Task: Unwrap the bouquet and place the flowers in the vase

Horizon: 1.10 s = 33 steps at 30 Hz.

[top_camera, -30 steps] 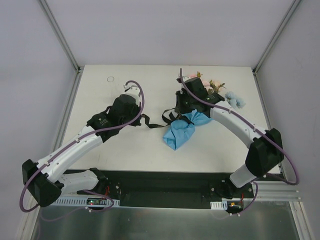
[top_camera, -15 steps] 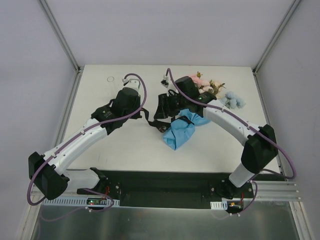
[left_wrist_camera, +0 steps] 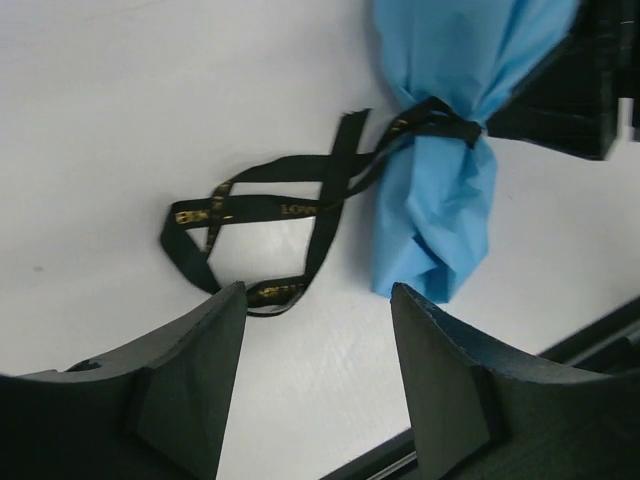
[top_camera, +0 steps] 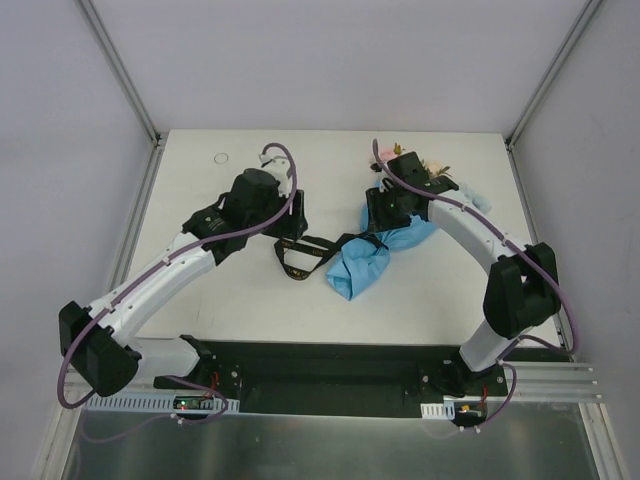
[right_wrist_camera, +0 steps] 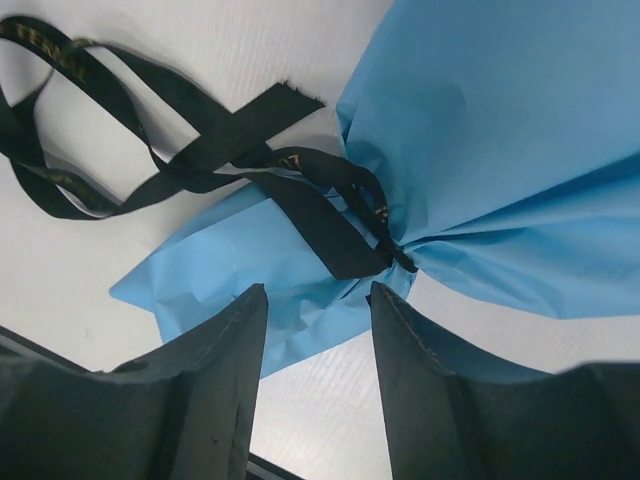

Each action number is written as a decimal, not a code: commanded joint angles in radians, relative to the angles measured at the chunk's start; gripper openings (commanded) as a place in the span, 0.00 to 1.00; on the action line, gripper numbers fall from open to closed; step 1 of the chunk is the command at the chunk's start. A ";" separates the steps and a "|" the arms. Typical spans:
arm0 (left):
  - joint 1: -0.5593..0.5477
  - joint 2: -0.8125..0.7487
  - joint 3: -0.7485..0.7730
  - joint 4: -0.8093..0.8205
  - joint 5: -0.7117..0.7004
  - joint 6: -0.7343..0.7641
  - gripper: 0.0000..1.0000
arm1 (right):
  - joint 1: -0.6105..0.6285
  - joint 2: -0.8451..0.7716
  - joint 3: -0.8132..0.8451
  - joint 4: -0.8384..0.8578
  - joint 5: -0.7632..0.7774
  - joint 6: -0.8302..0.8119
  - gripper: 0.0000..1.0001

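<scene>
The bouquet lies on the table, its blue paper cone (top_camera: 365, 262) still cinched at the neck by the black ribbon (top_camera: 300, 255). The ribbon's loose ends lie in loops (left_wrist_camera: 265, 205) left of the paper (left_wrist_camera: 440, 190). Pink and cream flowers (top_camera: 437, 168) stick out behind the right arm. My left gripper (top_camera: 290, 218) hovers open above the loops (left_wrist_camera: 318, 370), with nothing in it. My right gripper (top_camera: 385, 207) is open just above the knot (right_wrist_camera: 350, 225) and the paper (right_wrist_camera: 500, 130), gripping nothing (right_wrist_camera: 318, 345). The vase (top_camera: 222, 158) shows as a small clear ring at the far left.
Metal frame posts (top_camera: 130, 85) rise at the table's far corners. A black base plate (top_camera: 320, 365) runs along the near edge under both arms. White walls enclose the table on three sides.
My left gripper has opened and let go of the ribbon, which now lies slack in loops. My right gripper swung back right over the bouquet's neck and opened wider.
</scene>
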 commanded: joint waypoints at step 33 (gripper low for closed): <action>-0.053 0.749 0.294 0.039 0.493 -0.060 0.25 | 0.034 0.048 -0.132 0.105 0.052 -0.102 0.03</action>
